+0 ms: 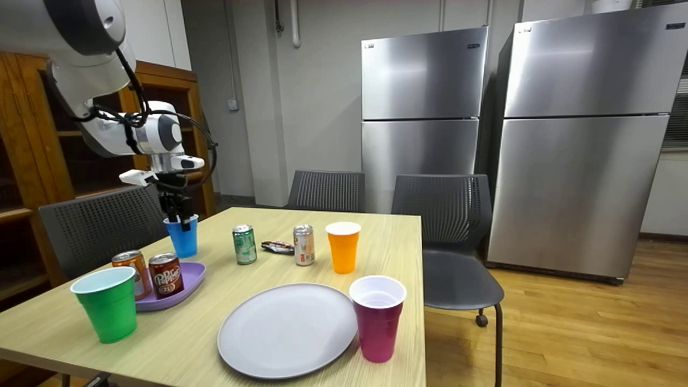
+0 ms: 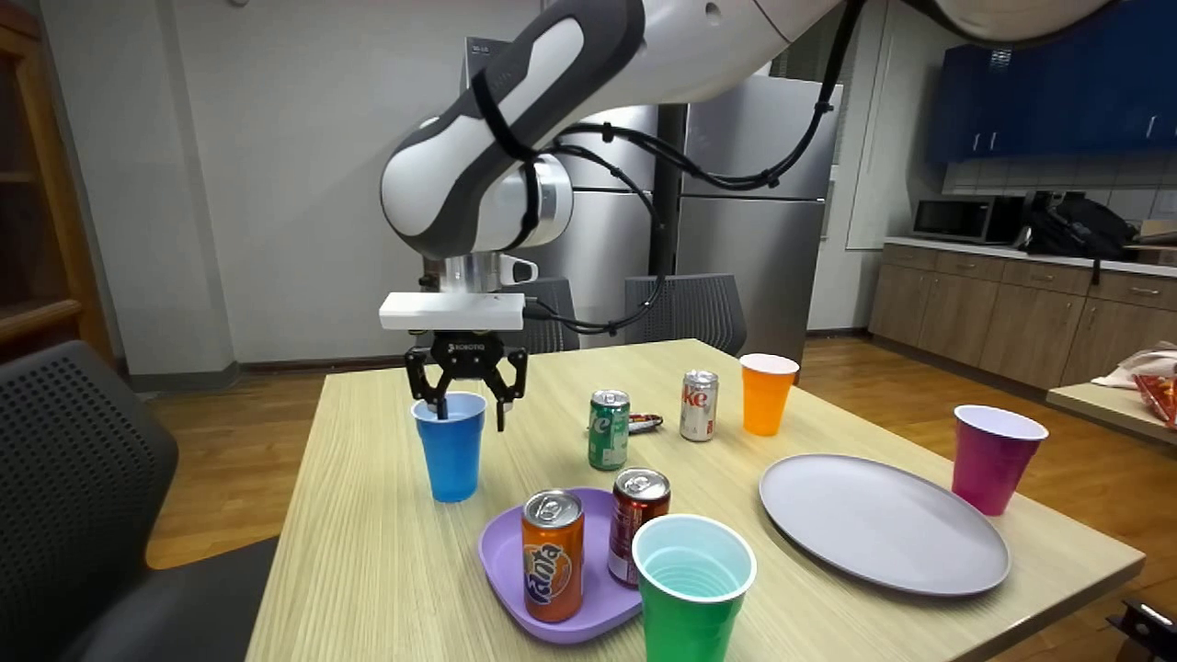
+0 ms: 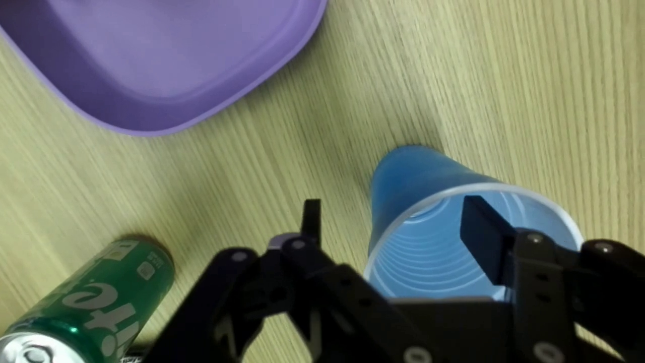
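The table (image 2: 359, 515) bears a blue cup (image 2: 452, 464), one side between widely parted, empty fingers (image 3: 485, 236).

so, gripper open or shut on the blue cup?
Open. The gripper has its fingers apart; in the wrist view, table shows between one of them and the blue cup.

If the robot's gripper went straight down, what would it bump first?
Probably the blue cup: the gripper has one finger inside it, the other outside over the table. Exact depth is unclear.
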Available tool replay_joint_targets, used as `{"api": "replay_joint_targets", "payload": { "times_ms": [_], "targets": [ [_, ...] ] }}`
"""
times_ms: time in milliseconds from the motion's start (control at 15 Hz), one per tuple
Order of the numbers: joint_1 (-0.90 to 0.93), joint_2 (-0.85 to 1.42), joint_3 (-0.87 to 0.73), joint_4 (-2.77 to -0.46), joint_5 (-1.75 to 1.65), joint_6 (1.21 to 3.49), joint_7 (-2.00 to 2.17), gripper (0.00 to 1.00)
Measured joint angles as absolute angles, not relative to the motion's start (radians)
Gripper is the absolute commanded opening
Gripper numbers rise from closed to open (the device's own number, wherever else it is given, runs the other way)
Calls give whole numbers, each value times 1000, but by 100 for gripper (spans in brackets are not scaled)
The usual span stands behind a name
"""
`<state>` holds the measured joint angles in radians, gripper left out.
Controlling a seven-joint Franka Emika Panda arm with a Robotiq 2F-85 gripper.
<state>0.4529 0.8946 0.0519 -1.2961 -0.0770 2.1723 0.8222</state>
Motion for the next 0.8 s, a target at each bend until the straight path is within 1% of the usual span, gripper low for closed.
{"api": "replay_joint_targets", "payload": {
  "times_ms": [333, 467, 800],
  "targets": [
    [460, 905, 50, -1278, -77, 2156, 823, 2],
    [462, 907, 49, -1274, -77, 2153, 823, 0],
    [469, 907, 49, -1260, -79, 2151, 823, 1]
  ]
}}
